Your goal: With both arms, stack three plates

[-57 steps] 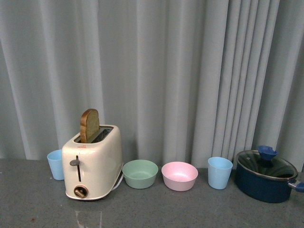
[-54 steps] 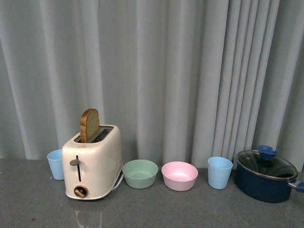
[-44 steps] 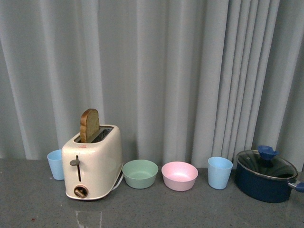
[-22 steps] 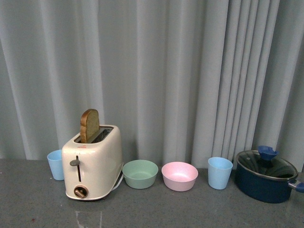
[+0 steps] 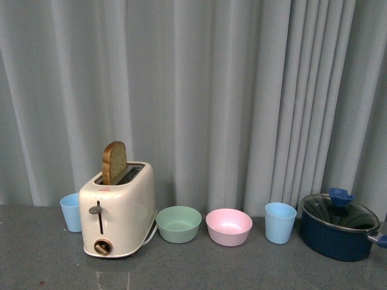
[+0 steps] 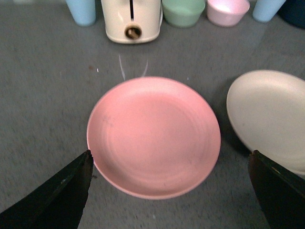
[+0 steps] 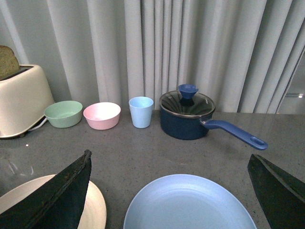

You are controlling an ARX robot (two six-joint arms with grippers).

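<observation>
Nothing is stacked yet: the pink plate [image 6: 153, 136], cream plate [image 6: 269, 117] and blue plate [image 7: 190, 205] lie apart on the desk [image 6: 43, 95] (side by side). Over them the left hand [image 6: 170, 153] and right hand [image 7: 169, 155] hover spread, empty.

Left fingers [image 6: 59, 193], right fingers [image 7: 59, 193] wide apart

Right pincer [image 7: 167, 157]: black fingers [image 7: 57, 195] spread wide apart above the grey desk [image 7: 143, 148]. Between them lies a pale blue plate [image 7: 190, 202]; a cream plate [image 7: 96, 210] sits just beside it, partly hidden by one finger. Along the curtain [image 7: 143, 47]: toaster [image 7: 21, 100] holding bread [image 7: 8, 62], green bowl [image 7: 63, 113], pink bowl [image 7: 101, 115], blue cup [image 7: 141, 112], and dark blue lidded pot [image 7: 183, 121], its handle pointing away from the cup.
</observation>
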